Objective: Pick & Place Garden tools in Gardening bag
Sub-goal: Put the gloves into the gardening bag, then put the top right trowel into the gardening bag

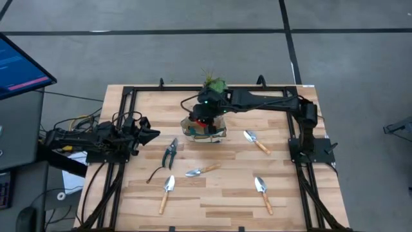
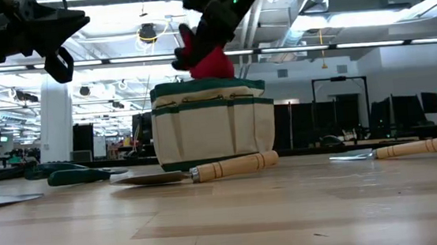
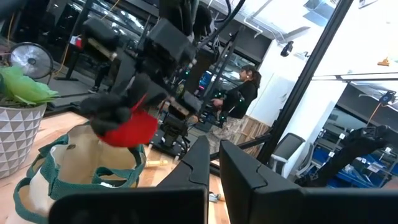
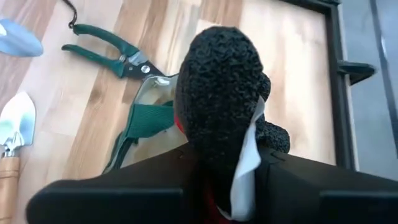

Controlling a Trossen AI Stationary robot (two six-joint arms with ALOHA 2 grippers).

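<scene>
Two end effectors are showing. The right end effector [image 1: 205, 116] is hanging over the bag [image 1: 203, 129], clamping a red-and-black item [image 2: 209, 60] that looks like a glove; from the right wrist its black textured surface [image 4: 222, 93] is filling the middle and hiding most of the bag's opening beneath. In the low view the glove is sitting just above the bag's green rim [image 2: 207, 88], and whether it is touching the rim is hard to tell. The bag is standing upright on the worktop [image 1: 225, 193], just in front of a potted plant [image 1: 214, 84] that the arm is partly covering.

Outward from the bag, shears [image 1: 170, 153] are lying to its left, with a thin black curved cord attached to their handle. Four trowels are lying flat: one [image 1: 201, 171] in front of the bag, one [image 1: 257, 141] to its right, and two nearer the front edge [image 1: 166, 192] [image 1: 262, 193].

The left end effector [image 1: 149, 134] is waiting above the worktop's left edge, its fingers [image 3: 239, 174] standing slightly apart. A person [image 3: 239, 99] is standing in the room behind.
</scene>
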